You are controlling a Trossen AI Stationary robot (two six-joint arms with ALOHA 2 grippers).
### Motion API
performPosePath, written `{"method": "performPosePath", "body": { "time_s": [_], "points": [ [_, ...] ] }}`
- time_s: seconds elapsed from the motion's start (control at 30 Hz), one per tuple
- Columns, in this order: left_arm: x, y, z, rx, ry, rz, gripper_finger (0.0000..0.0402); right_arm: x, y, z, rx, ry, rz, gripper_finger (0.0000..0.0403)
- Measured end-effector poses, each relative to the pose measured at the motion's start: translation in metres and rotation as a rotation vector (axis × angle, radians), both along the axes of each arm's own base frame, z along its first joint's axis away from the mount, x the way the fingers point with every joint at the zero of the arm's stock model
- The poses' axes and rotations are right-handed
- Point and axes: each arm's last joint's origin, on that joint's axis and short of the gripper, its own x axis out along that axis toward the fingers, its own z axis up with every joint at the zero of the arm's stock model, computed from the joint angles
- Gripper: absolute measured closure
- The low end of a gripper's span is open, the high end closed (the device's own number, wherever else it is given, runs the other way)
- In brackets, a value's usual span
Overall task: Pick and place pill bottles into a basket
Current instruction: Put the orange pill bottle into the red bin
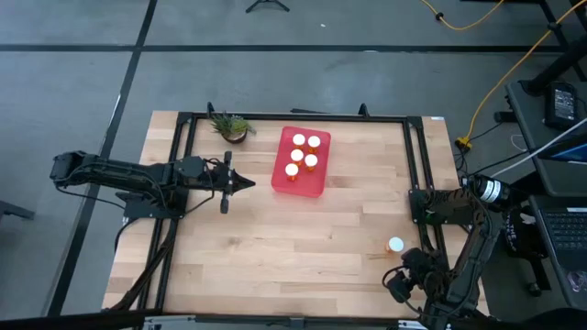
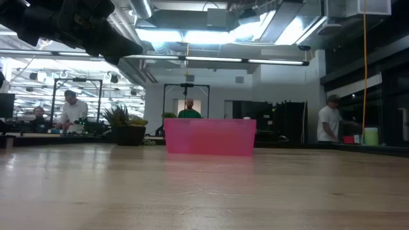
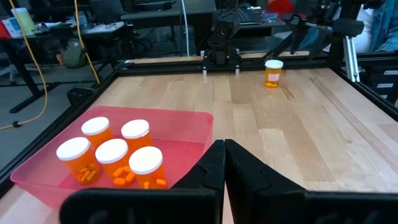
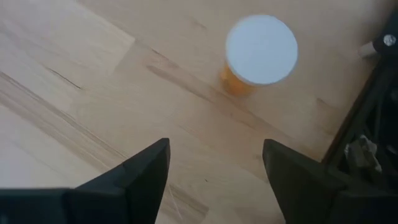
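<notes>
The red basket (image 1: pixel 302 177) stands at the table's far middle and holds several orange pill bottles with white caps (image 1: pixel 304 152), upright on its floor; they also show in the left wrist view (image 3: pixel 114 158). One more pill bottle (image 1: pixel 395 246) stands upright on the table near the right edge, and shows in the right wrist view (image 4: pixel 260 53) and in the left wrist view (image 3: pixel 273 73). My left gripper (image 1: pixel 248 182) is shut and empty, left of the basket. My right gripper (image 4: pixel 214 165) is open, above the table and nearer than the lone bottle.
A small green potted plant (image 1: pixel 231 126) stands at the far left of the basket. A black frame (image 1: pixel 413 165) runs around the table. People show in the room beyond the table in the low view. Bare wood lies between the basket and the lone bottle.
</notes>
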Motion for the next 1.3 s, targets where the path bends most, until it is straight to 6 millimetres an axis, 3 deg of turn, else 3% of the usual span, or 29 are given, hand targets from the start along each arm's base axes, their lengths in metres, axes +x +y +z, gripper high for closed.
{"method": "performPosePath", "body": {
  "time_s": [0.37,0.87,1.3],
  "points": [
    [0.0,0.0,0.0,0.0,0.0,0.0,0.04,-0.002,-0.003,-0.004,-0.007,0.017,-0.029,0.0107],
    [0.0,0.0,0.0,0.0,0.0,0.0,0.0395,-0.008,-0.023,-0.047,-0.047,-0.015,-0.019,0.0106],
    [0.0,0.0,0.0,0.0,-0.001,0.0,0.0397,-0.011,-0.04,-0.067,-0.114,-0.111,-0.007,0.0106]
  ]
}}
